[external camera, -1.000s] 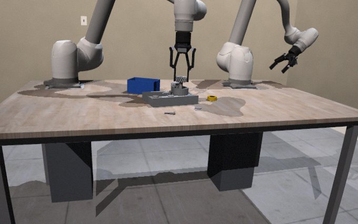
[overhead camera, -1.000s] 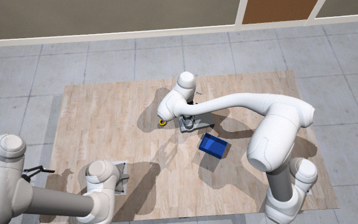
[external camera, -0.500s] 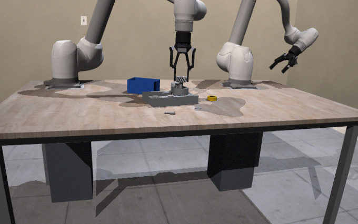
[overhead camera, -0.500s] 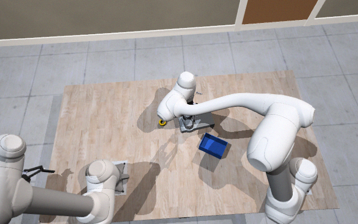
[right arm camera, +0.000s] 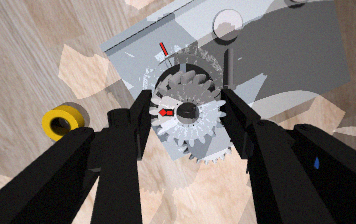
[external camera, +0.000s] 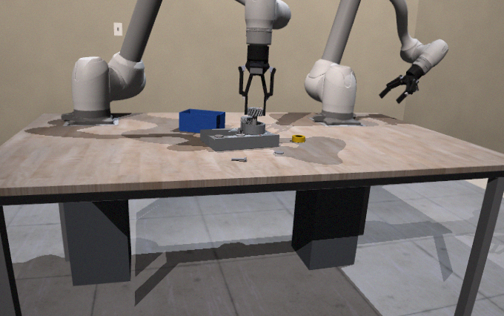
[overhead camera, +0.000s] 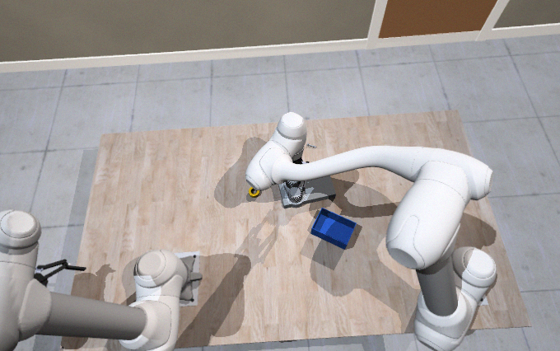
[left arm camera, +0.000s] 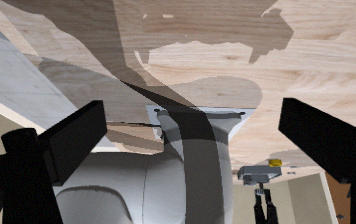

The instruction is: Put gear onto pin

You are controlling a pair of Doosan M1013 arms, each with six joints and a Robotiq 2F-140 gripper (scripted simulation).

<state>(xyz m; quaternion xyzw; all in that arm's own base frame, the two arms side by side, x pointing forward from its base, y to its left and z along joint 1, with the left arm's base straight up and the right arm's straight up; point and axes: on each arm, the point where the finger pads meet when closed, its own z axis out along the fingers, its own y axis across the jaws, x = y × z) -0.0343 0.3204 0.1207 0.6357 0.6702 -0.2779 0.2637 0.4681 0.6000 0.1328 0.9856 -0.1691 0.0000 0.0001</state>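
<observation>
Looking from the top, the right arm hides most of its claw; the blue bin (overhead camera: 333,227) (external camera: 201,121) and yellow ring (overhead camera: 249,193) (external camera: 298,139) (right arm camera: 75,119) (left arm camera: 275,163) show near the grey base (overhead camera: 315,190) (external camera: 245,142) (right arm camera: 305,75) (left arm camera: 260,172). The exterior view shows the right claw (external camera: 255,113) (right arm camera: 186,104) clamped on the gear (external camera: 255,112) (right arm camera: 172,131), above the collar (external camera: 253,128), and a bolt (external camera: 239,159) on the table. The left wrist view shows the left claw's (left arm camera: 192,112) (external camera: 389,97) fingers wide apart. Only the right wrist view reveals the gear's red arrow (right arm camera: 166,112), pointing left, out of line with the red mark (right arm camera: 163,49).

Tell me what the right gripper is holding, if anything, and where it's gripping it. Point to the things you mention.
The right gripper (external camera: 254,113) (right arm camera: 186,104) holds the gear with the red arrow (external camera: 255,112) (right arm camera: 172,129), by opposite sides of its toothed rim.
</observation>
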